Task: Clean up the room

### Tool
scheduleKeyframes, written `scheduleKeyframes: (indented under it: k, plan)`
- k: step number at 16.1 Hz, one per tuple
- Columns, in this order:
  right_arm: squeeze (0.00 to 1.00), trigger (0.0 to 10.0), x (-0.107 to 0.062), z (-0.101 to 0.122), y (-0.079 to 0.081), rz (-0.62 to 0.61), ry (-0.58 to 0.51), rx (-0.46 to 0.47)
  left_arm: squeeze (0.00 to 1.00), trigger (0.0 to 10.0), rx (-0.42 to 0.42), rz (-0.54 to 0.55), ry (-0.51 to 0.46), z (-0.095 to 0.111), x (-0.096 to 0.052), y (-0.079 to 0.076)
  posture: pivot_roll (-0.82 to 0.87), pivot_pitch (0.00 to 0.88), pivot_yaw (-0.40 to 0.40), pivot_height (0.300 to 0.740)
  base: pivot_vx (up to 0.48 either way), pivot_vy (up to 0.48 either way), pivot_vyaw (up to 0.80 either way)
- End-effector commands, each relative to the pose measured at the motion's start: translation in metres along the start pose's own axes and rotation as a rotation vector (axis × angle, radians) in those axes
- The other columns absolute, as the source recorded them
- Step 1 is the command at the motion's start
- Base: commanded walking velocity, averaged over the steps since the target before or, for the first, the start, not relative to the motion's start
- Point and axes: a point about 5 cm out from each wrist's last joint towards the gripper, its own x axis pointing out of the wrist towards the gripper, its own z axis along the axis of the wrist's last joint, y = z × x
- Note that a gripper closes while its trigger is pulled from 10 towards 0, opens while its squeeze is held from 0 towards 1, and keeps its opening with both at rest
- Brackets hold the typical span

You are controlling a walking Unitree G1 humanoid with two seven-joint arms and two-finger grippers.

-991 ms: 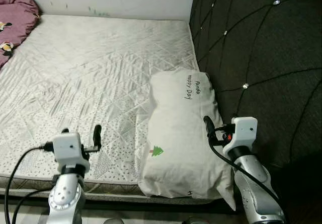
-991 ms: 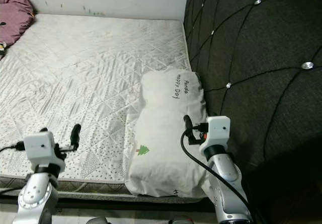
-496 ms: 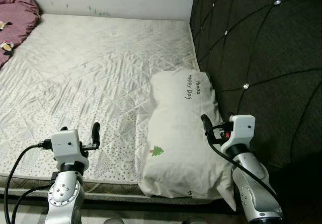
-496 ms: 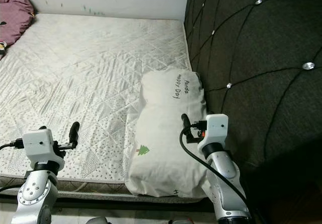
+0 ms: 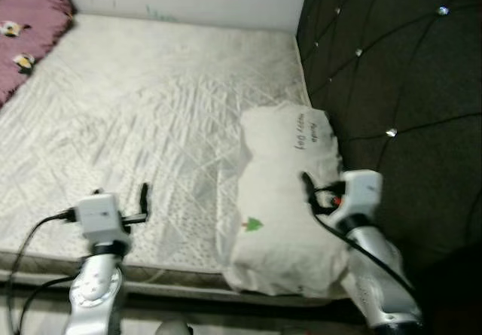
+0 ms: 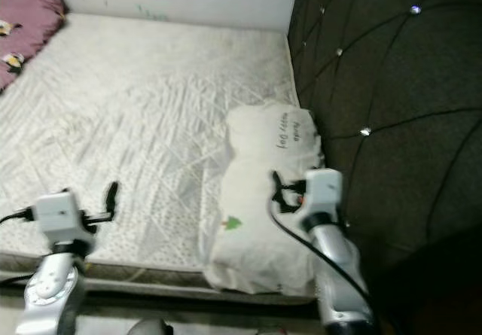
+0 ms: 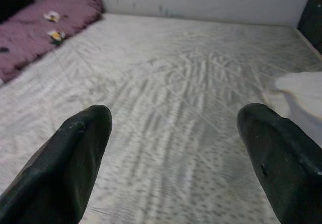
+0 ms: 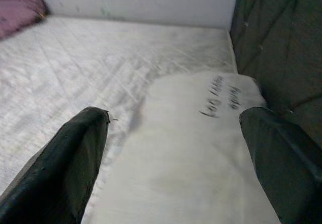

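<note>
Pillow, white, with a small green tree print and dark handwriting, lies on the mattress against the dark tufted headboard. Mattress is bare and quilted, with a pale wall beyond its far edge. Purple bedding is bunched at the corner farthest from the pillow. Right gripper hovers just over the pillow, fingers spread wide, grasping nothing. Left gripper is over the mattress, well apart from the pillow, likewise released and empty.
</note>
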Motion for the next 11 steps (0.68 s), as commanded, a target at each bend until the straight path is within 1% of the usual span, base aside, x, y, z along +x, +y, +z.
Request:
scheduleKeyframes:
  k: [1, 3, 6, 11]
  plan:
    - [0.00, 10.0, -0.0026, -0.0019, -0.0095, -0.025, 0.021, -0.007, 0.00, 10.0, -0.014, -0.023, 0.005, 0.0004, 0.0009, -0.0057, -0.01, 0.000, -0.023, 0.740, 0.000, 0.476, 0.00]
    - [0.00, 10.0, -0.0023, -0.0020, -0.0100, -0.027, 0.028, -0.013, 0.00, 10.0, -0.018, -0.024, 0.004, 0.0009, 0.0013, -0.0065, -0.02, 0.000, -0.024, 0.740, 0.000, 0.476, 0.00]
    - [0.00, 10.0, -0.0021, -0.0017, -0.0099, -0.021, 0.032, -0.017, 0.00, 10.0, -0.020, -0.025, 0.002, 0.0017, 0.0012, -0.0073, -0.02, 0.000, -0.026, 0.740, 0.000, 0.476, -0.72]
    - [0.00, 10.0, -0.0018, -0.0019, -0.0091, -0.010, 0.044, -0.016, 0.00, 10.0, -0.025, -0.020, 0.001, 0.0032, -0.0001, -0.0071, -0.01, 0.000, -0.038, 0.740, 0.000, 0.476, 0.00]
